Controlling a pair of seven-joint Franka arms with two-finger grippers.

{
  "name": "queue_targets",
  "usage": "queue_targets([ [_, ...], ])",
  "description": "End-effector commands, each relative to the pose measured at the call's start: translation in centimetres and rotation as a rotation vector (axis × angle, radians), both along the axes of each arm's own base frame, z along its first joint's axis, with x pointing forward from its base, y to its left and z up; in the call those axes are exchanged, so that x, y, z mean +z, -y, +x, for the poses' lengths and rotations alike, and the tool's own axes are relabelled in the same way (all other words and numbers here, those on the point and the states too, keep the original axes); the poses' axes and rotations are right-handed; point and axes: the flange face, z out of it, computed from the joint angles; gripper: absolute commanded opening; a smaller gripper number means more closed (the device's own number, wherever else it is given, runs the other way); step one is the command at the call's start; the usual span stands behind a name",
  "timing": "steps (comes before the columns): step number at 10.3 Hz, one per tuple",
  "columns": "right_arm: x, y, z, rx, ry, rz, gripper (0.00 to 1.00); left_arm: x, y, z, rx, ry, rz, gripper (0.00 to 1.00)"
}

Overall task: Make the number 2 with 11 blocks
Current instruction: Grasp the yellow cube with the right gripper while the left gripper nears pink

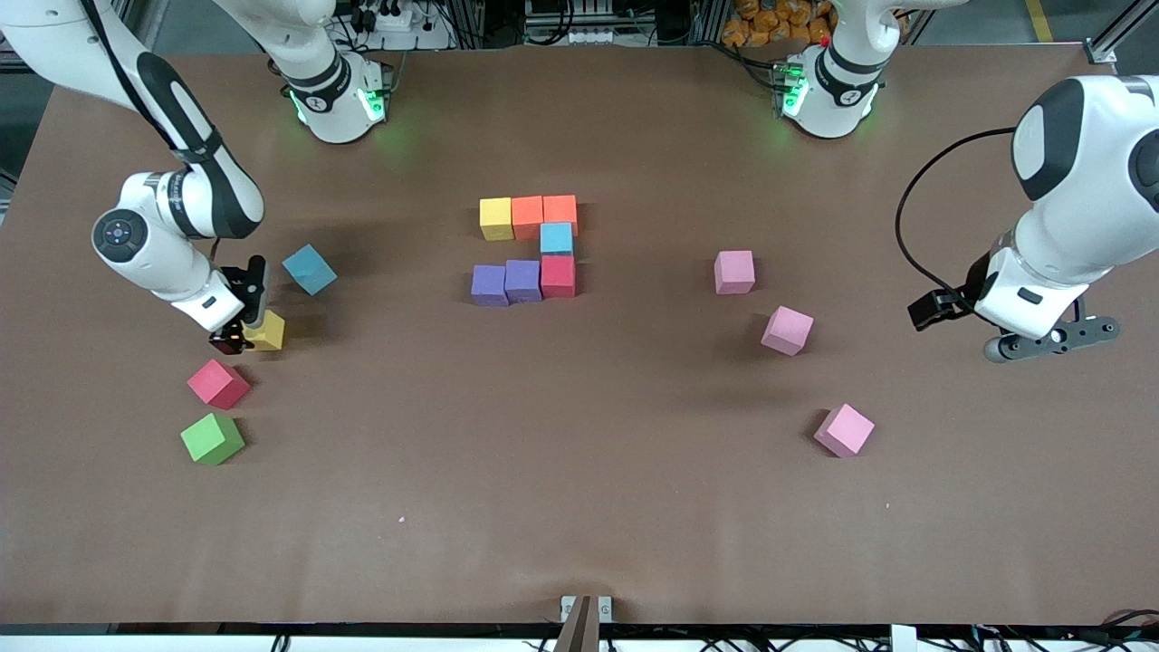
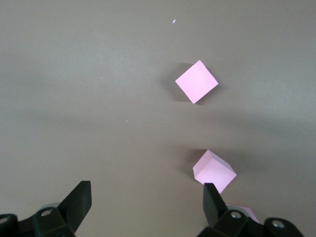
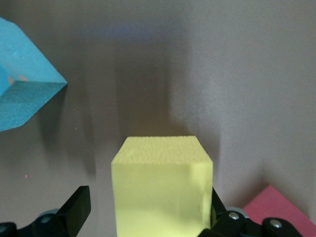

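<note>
At the right arm's end of the tabletop [image 1: 579, 507], right pincer [image 1: 237, 337] open astride a loose yellow block [image 1: 268, 331], seemingly ungripped; next, close, lift, carry to the seven-block number 2 [image 1: 530, 249]; left pincer [image 1: 1050, 342] open, waiting.

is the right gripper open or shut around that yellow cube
Open: the right gripper straddles the loose yellow foam cube, with a visible gap beside one finger.

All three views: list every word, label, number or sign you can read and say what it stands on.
No printed text, label or brand can be read in any view.
The coloured blocks carry no marks; together they form only an unfinished digit.
The table is unmarked.
</note>
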Motion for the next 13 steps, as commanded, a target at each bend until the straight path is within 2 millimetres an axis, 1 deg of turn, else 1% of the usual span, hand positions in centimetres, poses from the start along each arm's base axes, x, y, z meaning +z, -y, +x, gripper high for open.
queue_targets([
  [1,-0.6,0.0,0.3,0.023,0.018,0.005,0.76,-0.6,0.0,0.1,-0.013,-0.037,-0.023,1.00],
  [2,0.0,-0.4,0.7,0.019,0.029,0.002,0.37,-1.1,0.2,0.2,-0.011,-0.044,-0.023,1.00],
  [3,0.9,-1.2,1.1,0.016,0.046,-0.002,0.32,-1.1,0.6,0.3,-0.010,-0.044,-0.021,1.00],
  [4,2.3,-2.9,1.6,-0.002,0.072,-0.009,0.31,-0.8,0.7,0.6,-0.013,-0.033,-0.019,1.00],
  [5,3.3,-4.4,1.9,-0.021,0.075,-0.015,0.28,-1.2,0.6,1.0,-0.013,-0.039,-0.019,1.00],
  [6,4.2,-7.1,2.3,-0.049,0.095,-0.014,0.28,-1.5,0.6,1.1,-0.013,-0.038,-0.021,1.00],
  [8,4.5,-14.6,2.1,-0.169,0.120,0.009,0.28,-4.2,0.6,1.8,-0.006,-0.070,-0.022,1.00],
  [10,4.6,-21.6,1.6,-0.369,0.141,0.042,0.28,-6.8,1.0,2.5,-0.005,-0.107,-0.021,1.00],
  [11,4.8,-23.6,1.3,-0.533,0.153,0.062,0.28,-8.2,1.0,3.3,-0.005,-0.118,-0.021,1.00],
  [12,4.5,-25.1,0.8,-0.706,0.153,0.075,0.29,-9.1,1.2,3.9,-0.005,-0.127,-0.023,1.00],
  [13,4.2,-26.6,0.3,-0.838,0.153,0.087,0.29,-9.8,1.1,4.3,-0.002,-0.133,-0.023,1.00],
])
